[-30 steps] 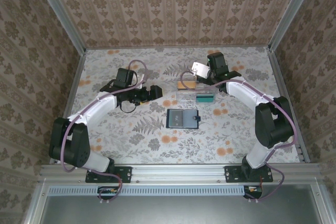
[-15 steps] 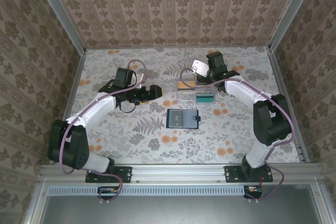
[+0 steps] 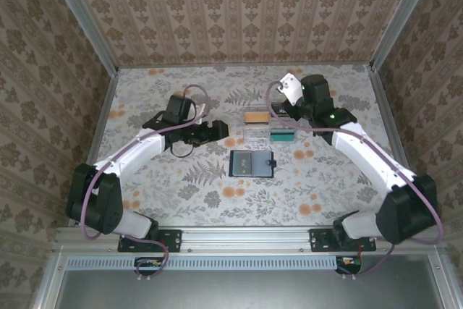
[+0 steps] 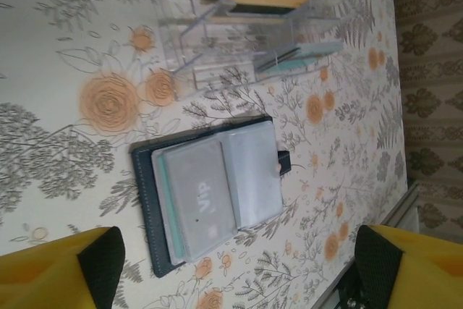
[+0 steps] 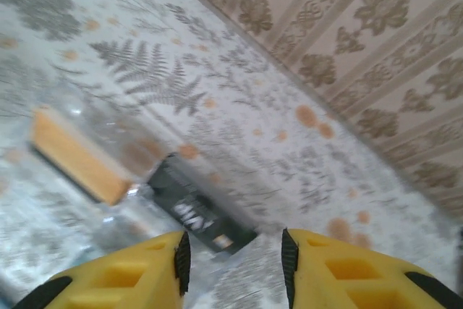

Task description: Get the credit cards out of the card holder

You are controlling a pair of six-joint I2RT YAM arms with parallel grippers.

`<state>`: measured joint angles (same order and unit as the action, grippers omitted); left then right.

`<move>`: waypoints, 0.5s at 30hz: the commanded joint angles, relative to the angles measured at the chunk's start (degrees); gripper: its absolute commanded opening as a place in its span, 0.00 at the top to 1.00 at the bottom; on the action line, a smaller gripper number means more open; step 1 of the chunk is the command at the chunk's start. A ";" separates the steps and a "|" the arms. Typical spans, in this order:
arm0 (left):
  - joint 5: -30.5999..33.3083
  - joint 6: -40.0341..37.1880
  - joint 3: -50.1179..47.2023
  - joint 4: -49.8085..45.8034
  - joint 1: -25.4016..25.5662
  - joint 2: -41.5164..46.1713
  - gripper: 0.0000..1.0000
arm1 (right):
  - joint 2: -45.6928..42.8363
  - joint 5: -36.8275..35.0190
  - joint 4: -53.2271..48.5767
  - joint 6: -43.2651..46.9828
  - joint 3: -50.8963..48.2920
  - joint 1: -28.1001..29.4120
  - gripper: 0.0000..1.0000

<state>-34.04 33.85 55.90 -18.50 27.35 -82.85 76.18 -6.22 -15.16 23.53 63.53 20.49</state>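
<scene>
Near the card holder (image 4: 143, 200), left hand (image 4: 239, 251) wide open, empty, arm bent inward; right hand (image 5: 235, 255) slightly parted, empty.

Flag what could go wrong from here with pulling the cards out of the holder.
1. The card holder lies loose on the table with neither gripper pinning it. If the open left gripper tugs the flat pale card, it might drag or lift the holder too.
2. The clear stand sits just beyond the holder, and the right gripper is near it. Either arm could knock it.
</scene>
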 commanded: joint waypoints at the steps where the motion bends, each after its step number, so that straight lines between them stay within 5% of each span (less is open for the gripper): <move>1: 2.17 2.74 -0.23 0.90 2.58 -2.54 0.17 | -3.67 5.24 -5.31 -18.54 -4.32 1.56 0.62; 8: 3.33 4.93 -0.57 1.36 6.01 -6.79 0.36 | -7.14 5.71 -7.09 -38.96 -13.15 8.95 0.66; 15: 0.53 5.79 0.08 2.30 7.62 -11.72 0.37 | -2.13 5.95 -6.45 -51.94 -18.94 12.93 0.59</move>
<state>-31.92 38.63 55.90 -16.88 34.52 -92.92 71.99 -0.97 -20.62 -18.94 45.84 32.64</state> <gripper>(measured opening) 0.629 0.408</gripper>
